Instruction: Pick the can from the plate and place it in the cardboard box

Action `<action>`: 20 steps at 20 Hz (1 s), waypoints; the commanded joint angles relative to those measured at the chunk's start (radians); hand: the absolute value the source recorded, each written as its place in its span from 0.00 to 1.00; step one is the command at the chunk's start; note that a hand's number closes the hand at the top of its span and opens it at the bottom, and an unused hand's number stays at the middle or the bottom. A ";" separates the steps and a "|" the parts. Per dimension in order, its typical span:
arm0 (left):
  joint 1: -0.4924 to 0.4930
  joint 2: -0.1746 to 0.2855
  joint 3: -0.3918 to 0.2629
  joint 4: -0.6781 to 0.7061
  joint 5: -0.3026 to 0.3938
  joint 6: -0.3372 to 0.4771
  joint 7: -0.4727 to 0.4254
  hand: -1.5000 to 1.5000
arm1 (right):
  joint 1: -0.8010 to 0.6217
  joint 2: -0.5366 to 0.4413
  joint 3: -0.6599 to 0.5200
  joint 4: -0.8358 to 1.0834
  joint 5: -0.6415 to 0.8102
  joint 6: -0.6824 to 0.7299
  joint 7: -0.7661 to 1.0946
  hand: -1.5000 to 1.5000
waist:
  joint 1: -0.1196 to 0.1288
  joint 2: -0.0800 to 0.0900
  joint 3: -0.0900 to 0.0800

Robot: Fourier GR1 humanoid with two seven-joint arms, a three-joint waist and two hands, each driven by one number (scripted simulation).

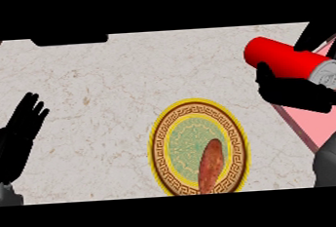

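Pale marble counter (pixel 104 85) fills frame. Red can (pixel 286 59) at upper right, off plate (pixel 161 150), lying nearly sideways, silver top toward right edge. Right hand (pixel 296 90) curled round it from below. Pink-lined box (pixel 326 120) just below, right edge. Patterned plate lower centre holds brown sweet potato. Left hand (pixel 17 132) rests open, left edge. Best: centre can over box, lower inside walls, then release.

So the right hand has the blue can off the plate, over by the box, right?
No: the can is red, not blue. The head view shows the right hand curled round it, off the plate, by the box.
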 commanded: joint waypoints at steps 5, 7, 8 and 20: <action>-0.022 -0.015 0.011 0.094 -0.005 -0.020 -0.082 0.50 | 0.057 -0.162 -0.197 0.116 -0.066 -0.019 -0.145 1.00 | 0.003 0.005 0.000; -0.039 -0.007 -0.007 0.026 -0.010 0.006 0.015 0.50 | 0.077 -0.187 -0.234 0.071 -0.103 -0.031 -0.183 1.00 | 0.003 0.003 0.001; -0.026 -0.014 0.003 0.075 -0.002 -0.024 -0.052 0.50 | 0.058 -0.161 -0.188 0.124 -0.078 -0.063 -0.162 1.00 | 0.006 0.003 0.000; 0.013 -0.036 -0.018 -0.031 -0.026 0.010 0.004 0.50 | 0.284 -0.214 -0.318 0.349 -0.190 -0.302 -0.418 1.00 | 0.007 0.002 0.001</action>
